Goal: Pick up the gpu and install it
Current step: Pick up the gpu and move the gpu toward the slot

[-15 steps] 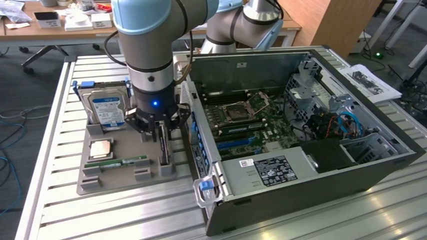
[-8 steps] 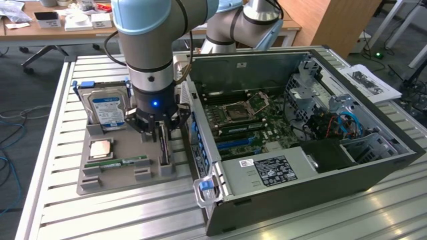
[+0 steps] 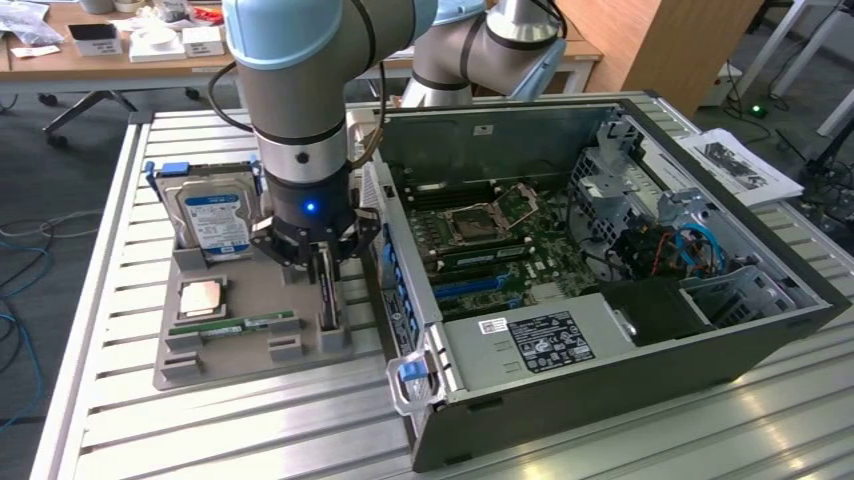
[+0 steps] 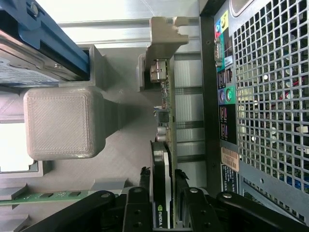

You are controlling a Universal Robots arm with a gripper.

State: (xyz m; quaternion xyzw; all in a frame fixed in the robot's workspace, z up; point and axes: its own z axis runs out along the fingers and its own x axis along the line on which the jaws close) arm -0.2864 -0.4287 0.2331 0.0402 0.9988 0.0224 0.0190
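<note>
One card matters: the gpu [image 4: 161,193], a thin dark circuit card with a tan metal end bracket. It stands edge-on in a slot of the grey printed plastic tray [image 3: 227,365], directly under the black claw [image 3: 318,262], which straddles it. Clamped or not: cannot tell.

Risks, as I judge them:
- A lift off vertical would bind the card in its slot and drag the tray along.
- A hold near one end could let the bracket end swing into the open black computer case [image 3: 601,400], whose wall is just beside the claw.

Silver blue-labelled hard drive [image 3: 214,220] stands in the tray on the claw's side away from the case.

Surface: ribbed aluminium table [image 3: 200,440]. Room: wooden desk [image 3: 80,65] beyond, grey carpet [image 3: 27,300].
</note>
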